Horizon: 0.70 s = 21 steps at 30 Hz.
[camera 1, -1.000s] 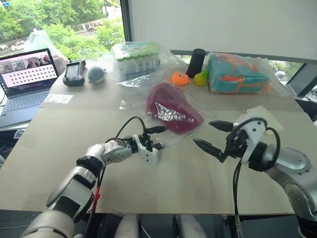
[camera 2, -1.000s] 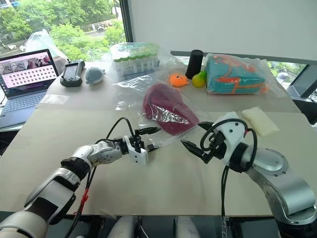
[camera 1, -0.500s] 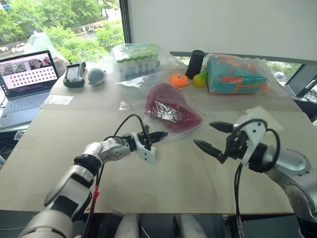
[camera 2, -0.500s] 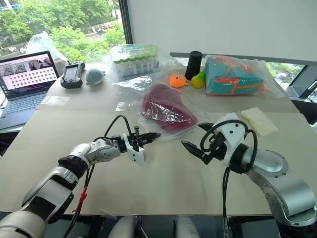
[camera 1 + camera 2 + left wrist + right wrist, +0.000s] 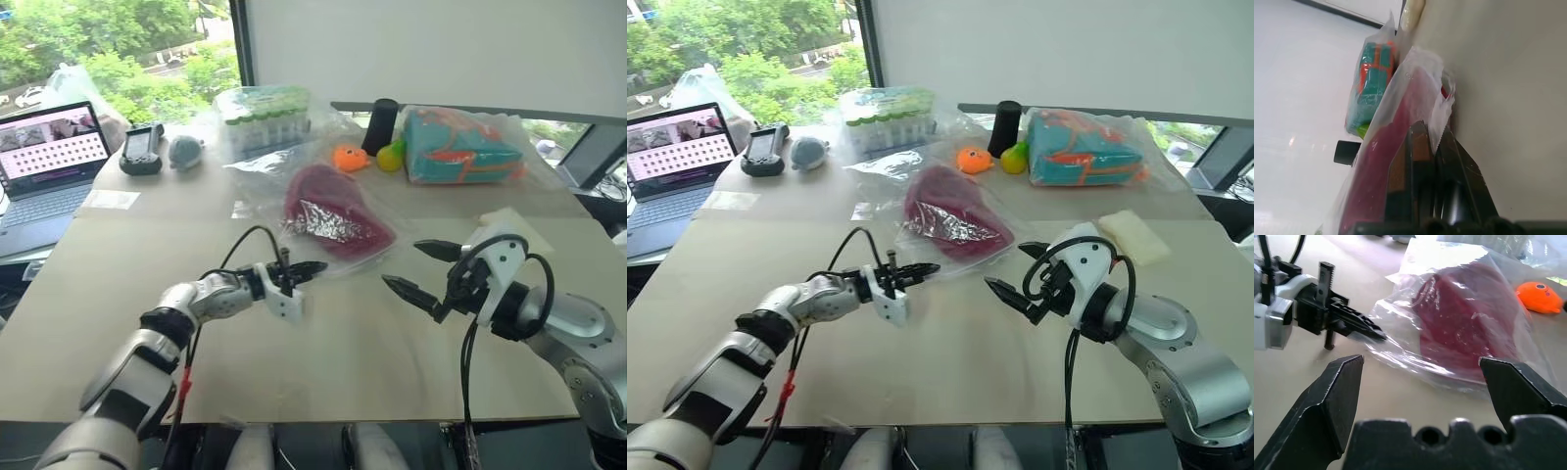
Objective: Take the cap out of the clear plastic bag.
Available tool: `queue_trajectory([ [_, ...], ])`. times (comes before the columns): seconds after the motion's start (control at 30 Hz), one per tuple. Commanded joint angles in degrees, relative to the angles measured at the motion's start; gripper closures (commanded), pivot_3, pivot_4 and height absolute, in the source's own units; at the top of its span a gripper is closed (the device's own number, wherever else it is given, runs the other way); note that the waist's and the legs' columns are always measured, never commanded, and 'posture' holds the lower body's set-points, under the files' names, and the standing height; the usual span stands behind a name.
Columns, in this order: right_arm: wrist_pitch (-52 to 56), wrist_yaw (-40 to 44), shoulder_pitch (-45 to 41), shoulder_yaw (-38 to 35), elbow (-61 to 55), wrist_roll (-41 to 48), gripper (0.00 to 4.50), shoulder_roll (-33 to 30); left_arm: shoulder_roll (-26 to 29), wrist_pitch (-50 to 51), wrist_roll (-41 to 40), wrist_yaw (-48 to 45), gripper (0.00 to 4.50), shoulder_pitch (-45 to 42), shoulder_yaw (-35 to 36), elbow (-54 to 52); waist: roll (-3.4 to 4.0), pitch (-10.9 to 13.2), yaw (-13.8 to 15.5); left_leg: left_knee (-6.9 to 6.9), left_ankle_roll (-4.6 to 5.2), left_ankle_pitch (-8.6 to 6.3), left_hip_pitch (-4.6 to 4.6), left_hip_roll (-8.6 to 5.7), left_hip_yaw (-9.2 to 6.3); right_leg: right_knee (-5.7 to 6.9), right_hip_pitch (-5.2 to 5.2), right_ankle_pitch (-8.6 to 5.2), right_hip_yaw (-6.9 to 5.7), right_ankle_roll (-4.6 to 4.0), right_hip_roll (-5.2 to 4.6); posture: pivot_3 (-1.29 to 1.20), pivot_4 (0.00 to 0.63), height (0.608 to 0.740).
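The maroon cap (image 5: pixel 328 208) lies inside the clear plastic bag (image 5: pixel 338 227) at the middle of the table, brim toward me. My left gripper (image 5: pixel 312 267) is shut on the bag's near edge, and the pinched film (image 5: pixel 1442 115) rises between its fingers. In the right wrist view the left gripper's fingertips (image 5: pixel 1376 334) sit at the bag's (image 5: pixel 1396 350) corner, with the cap (image 5: pixel 1469 323) behind it. My right gripper (image 5: pixel 402 262) hovers open just right of the bag, a little above the table, holding nothing.
Along the far side stand a wrapped pack of green-capped tubes (image 5: pixel 265 113), a black cylinder (image 5: pixel 380 122), an orange toy (image 5: pixel 351 157), a yellow-green fruit (image 5: pixel 392 155) and a bagged teal-and-orange item (image 5: pixel 460 147). A laptop (image 5: pixel 49 162), a handheld device (image 5: pixel 140 152) and a grey toy (image 5: pixel 183 152) sit far left. A white pad (image 5: pixel 1132 238) lies right.
My left gripper went from open to shut on the bag's near edge, then drew slightly left and up with it. The right gripper stayed put.
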Motion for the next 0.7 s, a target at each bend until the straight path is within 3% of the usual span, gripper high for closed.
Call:
queue_trajectory([
  [0.03,-0.12,-0.48,-1.02,-0.45,-1.58,0.14,0.00,0.16,6.04,-6.92,-0.64,0.57,4.49,2.36,1.80,-0.26,0.00,0.00,-0.61,-0.01,0.00,0.00,-0.01,0.00,0.00,0.08,-0.06,0.01,0.01,-0.02,0.00,0.00,0.150,0.740],
  [0.33,-0.73,0.88,-2.25,0.92,-0.25,-0.02,0.00,-0.17,18.51,-24.17,-2.83,1.81,4.49,6.91,7.09,0.54,-0.03,0.02,-0.59,0.00,0.00,0.01,-0.18,0.00,0.02,0.11,-0.27,0.05,-0.01,-0.09,-0.02,0.00,0.150,0.740],
  [0.53,-1.25,5.37,-3.54,2.31,0.62,0.76,0.00,-1.47,27.11,-28.98,6.31,3.99,4.49,10.44,11.35,5.47,-0.05,0.03,-0.53,-0.01,0.00,0.00,-0.16,0.05,0.10,0.12,-0.30,0.13,-0.02,-0.23,-0.02,0.00,0.150,0.740],
  [0.7,-1.96,8.18,-4.62,3.48,2.06,0.15,0.00,-1.70,29.49,-20.38,20.83,15.56,4.49,7.43,8.07,7.80,-0.05,0.03,0.41,0.00,0.00,0.01,-0.15,0.05,0.14,0.12,-0.29,0.01,-0.06,-0.04,-0.04,0.00,0.150,0.740],
])
